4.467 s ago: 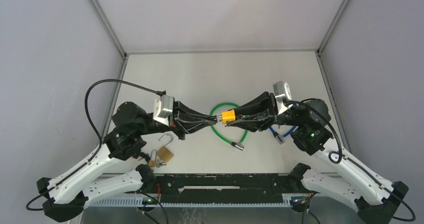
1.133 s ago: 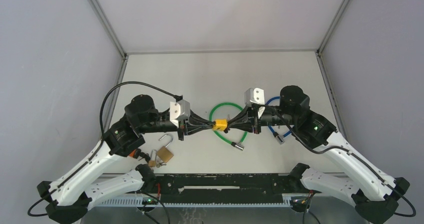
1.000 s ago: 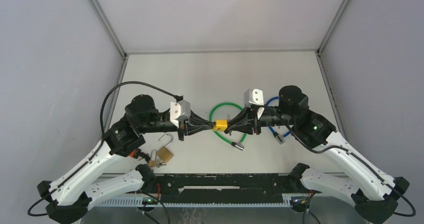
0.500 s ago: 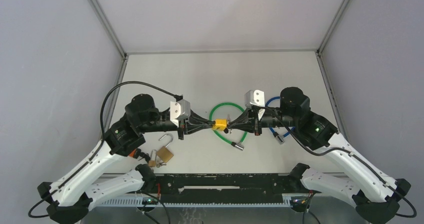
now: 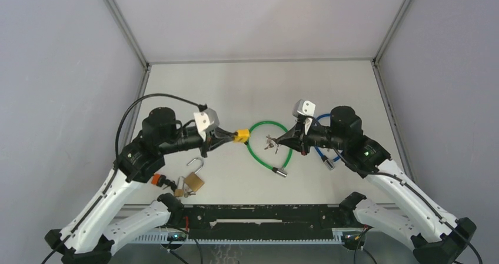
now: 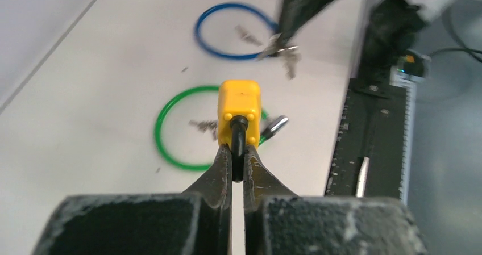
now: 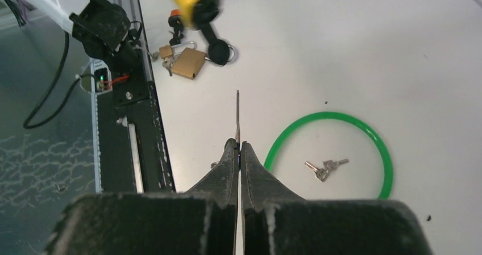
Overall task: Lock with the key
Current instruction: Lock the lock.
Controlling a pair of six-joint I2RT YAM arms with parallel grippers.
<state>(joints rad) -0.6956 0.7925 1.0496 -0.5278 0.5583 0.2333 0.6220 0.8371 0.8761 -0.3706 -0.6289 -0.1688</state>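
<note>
So the left gripper (image 6: 237, 153) is clamped on the black shackle of the yellow lock (image 6: 239, 104), holding it up off the table, just left of the green ring (image 5: 253, 154). The right gripper (image 7: 238, 147) is pinched tight on a key (image 7: 237, 116), blade pointing roughly at the lock but well apart from it. Spare keys (image 7: 325, 167) lie inside the ring, and a brass padlock (image 7: 189, 63) sits near the left arm's base.

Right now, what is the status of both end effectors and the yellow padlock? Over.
Left end effector shut on yellow padlock shackle. Right end effector shut on key, apart from padlock, not inserted. Nothing between them.
</note>
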